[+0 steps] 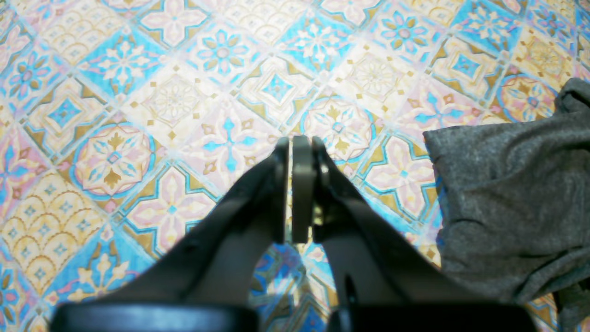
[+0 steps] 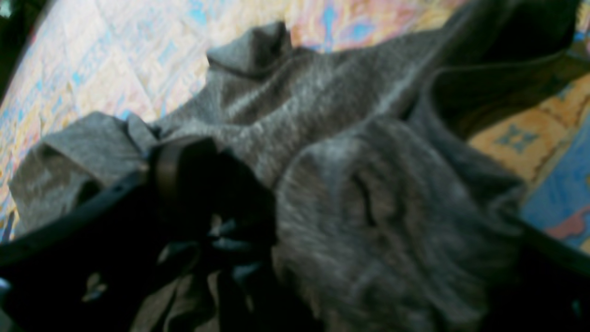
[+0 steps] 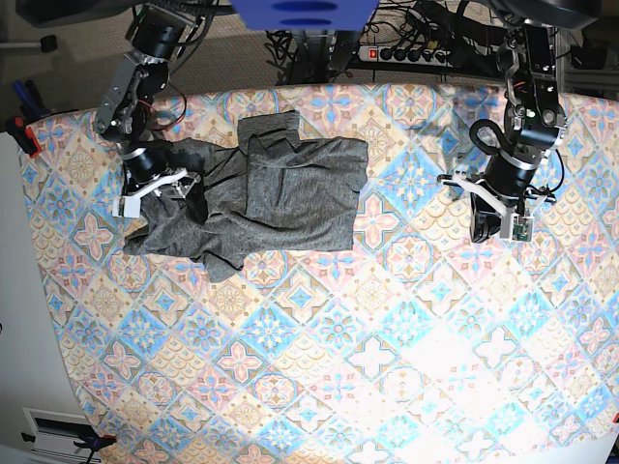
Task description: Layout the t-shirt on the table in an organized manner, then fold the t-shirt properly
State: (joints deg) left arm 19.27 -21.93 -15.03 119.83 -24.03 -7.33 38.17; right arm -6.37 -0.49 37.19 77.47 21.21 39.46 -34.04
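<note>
The charcoal-grey t-shirt (image 3: 261, 193) lies crumpled and partly doubled over at the back left of the patterned table (image 3: 368, 338). My right gripper (image 3: 160, 187) is down at the shirt's left end. In the right wrist view its jaws stand wide open, and bunched grey cloth (image 2: 368, 221) bulges between them, beside one dark finger (image 2: 179, 175). My left gripper (image 1: 291, 144) is shut on nothing over bare tiles. It hovers at the back right (image 3: 488, 224), well away from the shirt, whose edge (image 1: 507, 198) shows at the right of the left wrist view.
Cables and a power strip (image 3: 406, 53) run behind the table's far edge. A blue object (image 3: 300, 12) hangs above the back middle. The table's left edge (image 3: 29, 242) drops off to a pale floor.
</note>
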